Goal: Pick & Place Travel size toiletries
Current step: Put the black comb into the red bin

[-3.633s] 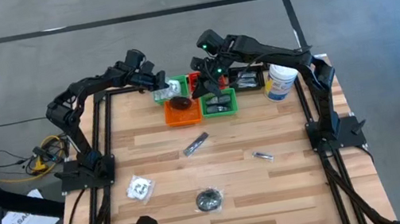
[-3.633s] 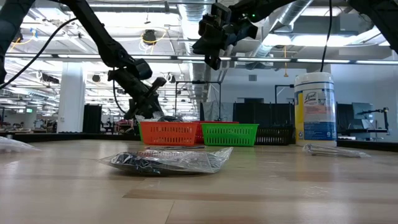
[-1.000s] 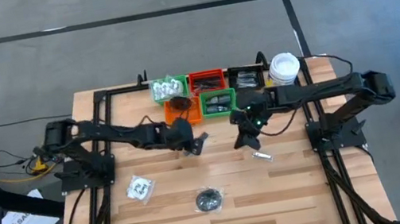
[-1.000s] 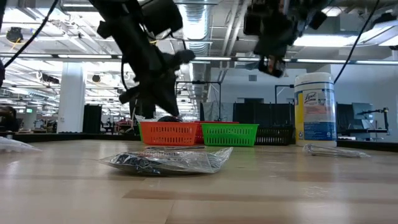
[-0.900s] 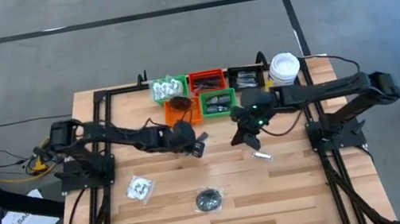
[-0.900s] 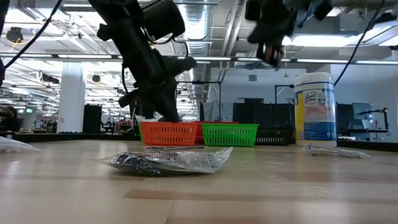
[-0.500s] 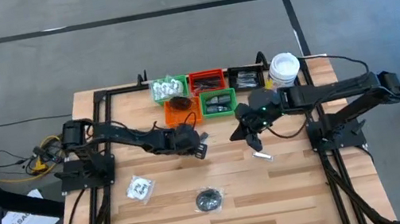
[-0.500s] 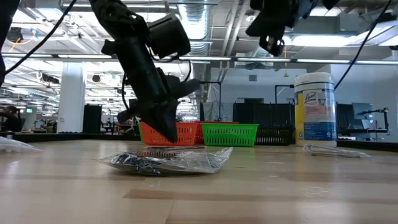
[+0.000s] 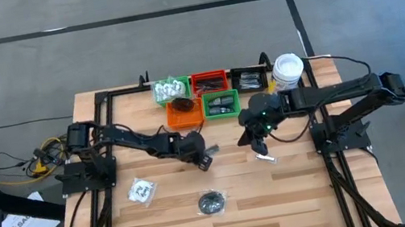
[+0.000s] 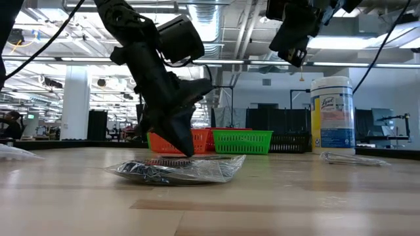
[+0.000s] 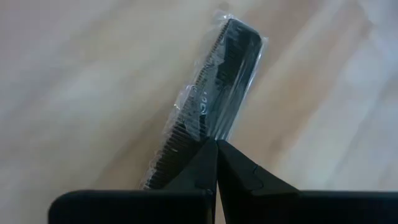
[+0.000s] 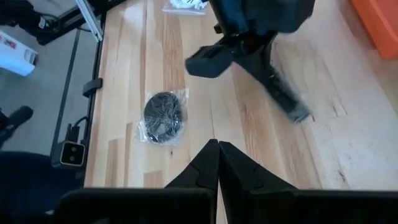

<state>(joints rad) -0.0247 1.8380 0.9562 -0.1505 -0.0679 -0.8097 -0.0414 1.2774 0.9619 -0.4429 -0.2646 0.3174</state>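
Observation:
A black comb in a clear wrapper (image 11: 217,87) lies flat mid-table. My left gripper (image 9: 205,160) is shut, and its tips (image 11: 216,144) stand at the comb's middle, low over the wood (image 10: 186,153). My right gripper (image 9: 259,147) is shut and holds nothing, high above the table (image 10: 296,60). Under it a slim silvery tube (image 9: 265,157) lies on the wood. A black round piece in plastic (image 9: 211,202) and a clear packet with white contents (image 9: 141,191) lie nearer the front edge. My left gripper's shut fingertips (image 11: 211,155) come slanting down from above at the comb wrapper's middle (image 11: 208,127), roughly along the comb. Whether they touch it I cannot tell. The comb lies flat on the table.
At the back stand small trays: green (image 9: 169,91) with white packets, orange (image 9: 184,113), red (image 9: 209,81), a second green (image 9: 221,106) and black (image 9: 249,80). A tall white canister (image 9: 287,69) stands right of them. Bare wood lies between the loose items.
My left gripper has sunk toward the table and the near edge, down to the comb packet, rolling a little; it has stayed shut. My right gripper has sunk somewhat and rolled, still shut. The comb has slid a little toward the near edge.

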